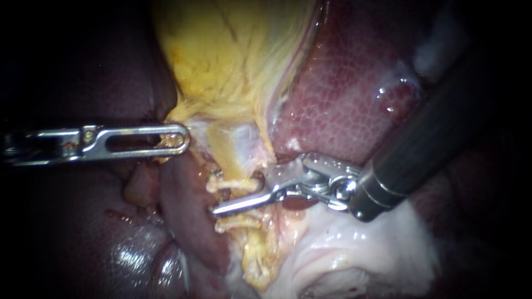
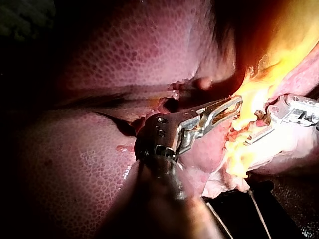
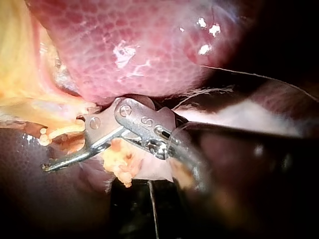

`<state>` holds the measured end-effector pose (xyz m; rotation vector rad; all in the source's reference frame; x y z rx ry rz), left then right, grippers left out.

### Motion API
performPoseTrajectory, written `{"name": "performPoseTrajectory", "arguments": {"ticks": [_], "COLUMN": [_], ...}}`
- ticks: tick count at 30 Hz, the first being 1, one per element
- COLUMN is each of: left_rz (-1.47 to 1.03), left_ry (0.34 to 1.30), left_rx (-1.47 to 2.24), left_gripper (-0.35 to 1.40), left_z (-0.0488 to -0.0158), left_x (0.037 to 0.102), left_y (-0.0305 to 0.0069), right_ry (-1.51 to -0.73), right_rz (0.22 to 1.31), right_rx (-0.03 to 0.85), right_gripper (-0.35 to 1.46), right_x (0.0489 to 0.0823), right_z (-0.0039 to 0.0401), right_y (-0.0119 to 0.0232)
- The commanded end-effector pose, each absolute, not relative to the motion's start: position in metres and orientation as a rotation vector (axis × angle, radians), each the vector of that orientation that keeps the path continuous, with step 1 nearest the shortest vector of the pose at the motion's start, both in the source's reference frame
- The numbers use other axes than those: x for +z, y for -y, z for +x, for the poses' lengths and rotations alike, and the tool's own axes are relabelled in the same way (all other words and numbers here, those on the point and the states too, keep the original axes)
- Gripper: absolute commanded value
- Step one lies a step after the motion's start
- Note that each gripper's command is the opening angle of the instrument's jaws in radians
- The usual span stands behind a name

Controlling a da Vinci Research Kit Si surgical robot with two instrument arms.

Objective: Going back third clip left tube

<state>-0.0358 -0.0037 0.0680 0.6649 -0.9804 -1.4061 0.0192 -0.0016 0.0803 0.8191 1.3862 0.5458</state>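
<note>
A pale yellow tube (image 1: pixel 239 166) runs down from the gallbladder (image 1: pixel 233 55). Three cream clips cross it, one higher (image 1: pixel 235 184) and a close pair lower (image 1: pixel 238 222). My right instrument (image 1: pixel 239 194) comes in from the upper right. Its jaws stand open at the tube, the long lower jaw lying between the higher clip and the lower pair and the upper jaw reaching behind it, mostly hidden. In the right wrist view the same open jaws (image 3: pixel 62 149) sit beside a cream clip (image 3: pixel 60 132). My left instrument (image 1: pixel 176 138) is shut on the gallbladder's yellow edge, also seen in the left wrist view (image 2: pixel 230 107).
The mottled red liver (image 1: pixel 343 94) lies behind the right instrument's shaft. White fatty tissue (image 1: pixel 343 243) spreads below its wrist. A dark red lobe (image 1: pixel 188 216) borders the tube on the left, with wet dark tissue (image 1: pixel 127 254) beyond it.
</note>
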Motion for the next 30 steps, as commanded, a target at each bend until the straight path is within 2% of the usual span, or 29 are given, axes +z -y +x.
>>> {"name": "performPoseTrajectory", "arguments": {"ticks": [1, 5, 11, 19, 26, 30], "left_rz": [0.666, 0.666, 0.666, 0.667, 0.665, 0.658], "left_ry": [0.981, 0.981, 0.98, 0.981, 0.981, 0.983], "left_rx": [-1.405, -1.405, -1.405, -1.404, -1.405, -1.406], "left_gripper": [-0.35, -0.35, -0.35, -0.35, -0.35, -0.35], "left_z": [-0.0358, -0.0357, -0.0356, -0.0356, -0.0358, -0.0363], "left_x": [0.0681, 0.0681, 0.068, 0.0682, 0.0683, 0.0689], "left_y": [0.0037, 0.0037, 0.0037, 0.0036, 0.0037, 0.004], "right_ry": [-1.386, -1.387, -1.398, -1.414, -1.383, -1.378], "right_rz": [0.821, 0.834, 0.847, 0.784, 0.746, 0.733], "right_rx": [0.546, 0.54, 0.505, 0.475, 0.442, 0.428], "right_gripper": [0.6, 0.6, 0.6, 0.6, 0.6, 0.6], "right_x": [0.08, 0.0792, 0.0766, 0.0705, 0.0668, 0.0664], "right_z": [0.0188, 0.0172, 0.0124, 0.0059, 0.0035, 0.0034], "right_y": [0.0015, 0.0014, 0.0005, -0.0027, -0.0038, -0.0036]}}
